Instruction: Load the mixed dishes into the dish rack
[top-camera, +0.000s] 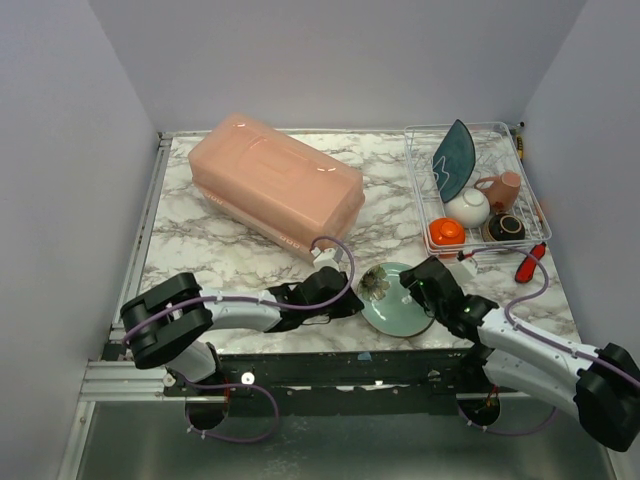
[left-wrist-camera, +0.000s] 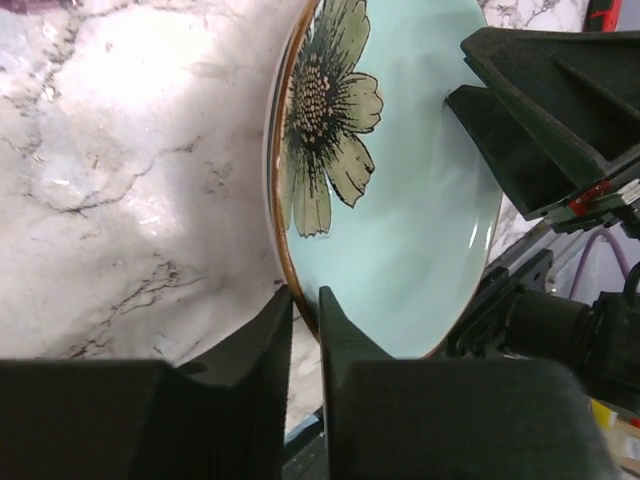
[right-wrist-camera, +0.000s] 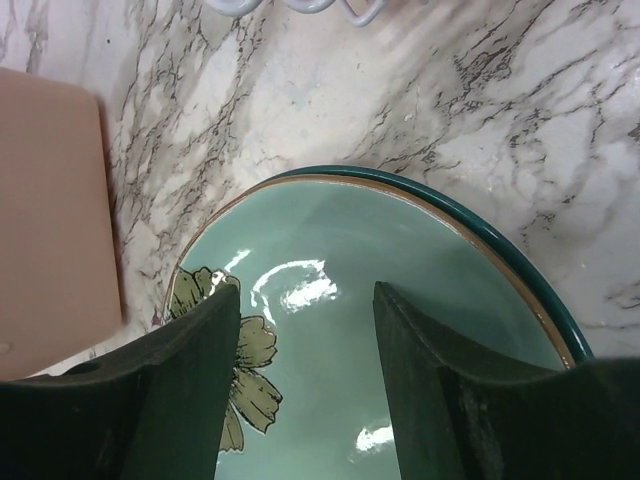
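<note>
Pinching the round plate (left-wrist-camera: 420, 220) at its rim is the left claw (left-wrist-camera: 303, 302) — right claw (right-wrist-camera: 305, 320) spread wide.

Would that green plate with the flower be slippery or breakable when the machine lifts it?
Probably slippery: the flower plate shows bright glare, so it looks glazed, and the left pincer meets only its thin rim. Likely stiff yet breakable, since it looks ceramic. Pushed, it would probably slide on the smooth marble table.

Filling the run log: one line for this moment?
flower plate: on marble table, outside dish rack | left gripper: jaws pinching plate rim | right gripper: jaws open over plate face
</note>
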